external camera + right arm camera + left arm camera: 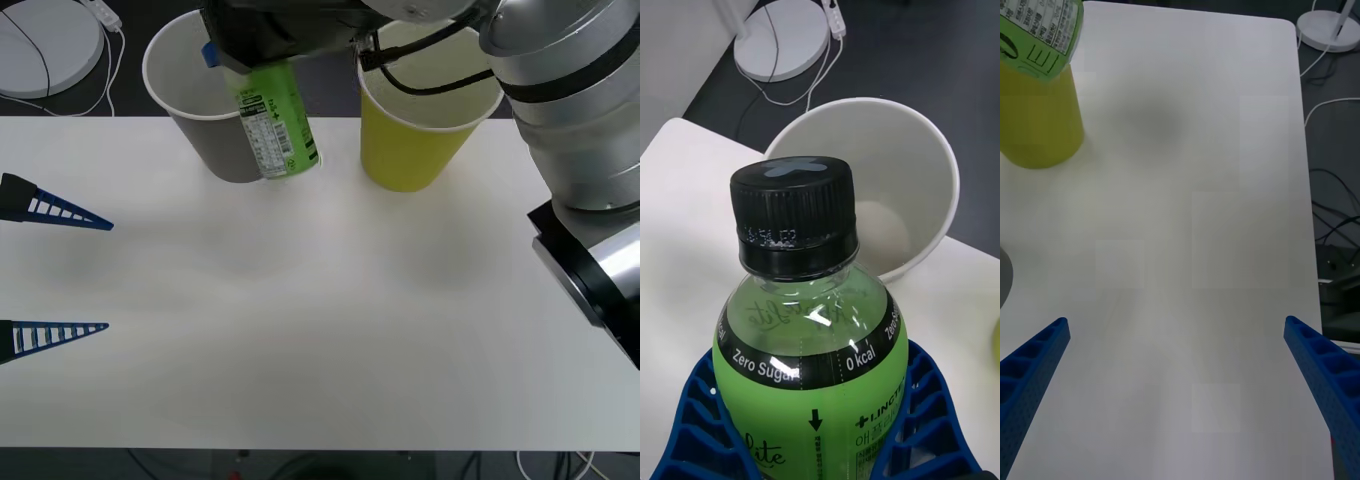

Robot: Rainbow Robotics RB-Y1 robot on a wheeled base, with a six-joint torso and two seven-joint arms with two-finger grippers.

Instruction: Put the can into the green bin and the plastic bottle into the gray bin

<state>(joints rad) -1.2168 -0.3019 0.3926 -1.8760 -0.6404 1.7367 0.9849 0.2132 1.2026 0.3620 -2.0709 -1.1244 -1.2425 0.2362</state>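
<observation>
The plastic bottle (275,125) of green drink, black cap up, hangs tilted just in front of the gray bin (215,130). My right gripper (250,60) is shut on it from above. In the right wrist view the blue fingers (692,420) clasp the bottle (809,330) by its label, and the gray bin's white inside (887,172) opens just beyond the cap. The green bin (415,140) stands right of the gray one, upright. My left gripper (100,272) waits open at the table's left edge, raised well over bare table (1180,225). The can is out of view.
A white round lamp base (40,45) with a cable lies on the floor beyond the table's far left corner. My right arm (570,110) reaches across above the green bin, a black cable (430,85) hanging over its mouth. White table (320,330) stretches toward me.
</observation>
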